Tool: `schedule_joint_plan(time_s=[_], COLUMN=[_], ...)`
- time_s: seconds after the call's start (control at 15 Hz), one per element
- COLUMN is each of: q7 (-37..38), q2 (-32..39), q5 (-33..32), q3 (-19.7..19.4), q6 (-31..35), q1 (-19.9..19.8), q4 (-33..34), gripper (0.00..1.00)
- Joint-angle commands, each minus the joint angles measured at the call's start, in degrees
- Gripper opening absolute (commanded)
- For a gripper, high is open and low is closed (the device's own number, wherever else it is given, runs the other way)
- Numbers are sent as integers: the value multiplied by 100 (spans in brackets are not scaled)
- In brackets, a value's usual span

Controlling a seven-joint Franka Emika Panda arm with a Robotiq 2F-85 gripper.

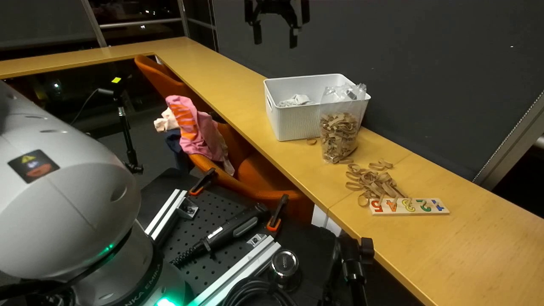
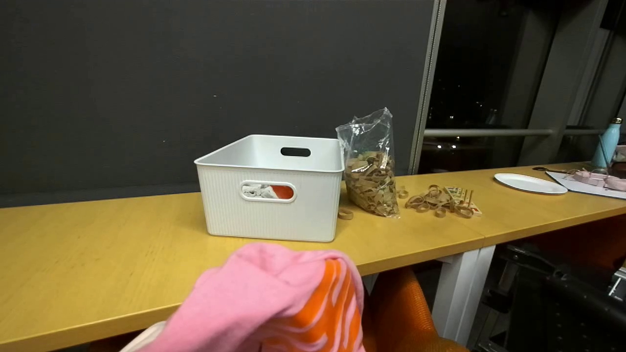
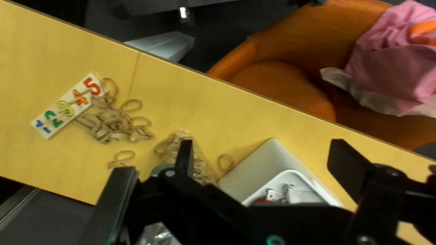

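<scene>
Exterior view: jaws apart, the black gripper (image 1: 276,41) is held well above a white ribbed plastic basket (image 1: 297,123).

The gripper (image 1: 275,41) is cut off by the top of an exterior view, so only its bottom end shows. The robot arm (image 1: 63,182) runs off the left side there. In the wrist view, the gripper's blurry black parts hide a lot of the white bin (image 3: 255,166) and some of the bag (image 3: 170,146). In an exterior view, just bits of white stuff (image 2: 257,190) and red stuff (image 2: 282,192) peek through the bin's side (I can't tell what they are). The pink cloth (image 2: 254,288) there runs off the bottom, and the little board (image 2: 455,192) is too small to read.
</scene>
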Motion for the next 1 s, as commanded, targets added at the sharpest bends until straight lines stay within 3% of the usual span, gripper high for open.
schedule_joint_plan(time_s=[0.0,0.27,0.73,0.93], q7=[-332,-878,-2910,-3445], q2=[744,1574,2394,2777], q5=[-894,-1143,-709,-551], q3=[-230,-605,-1038,-1065], q6=[482,1431,2510,2693], q1=[-340,-529,-809,-965], q4=[265,504,388,554], gripper=[100,100,100,100])
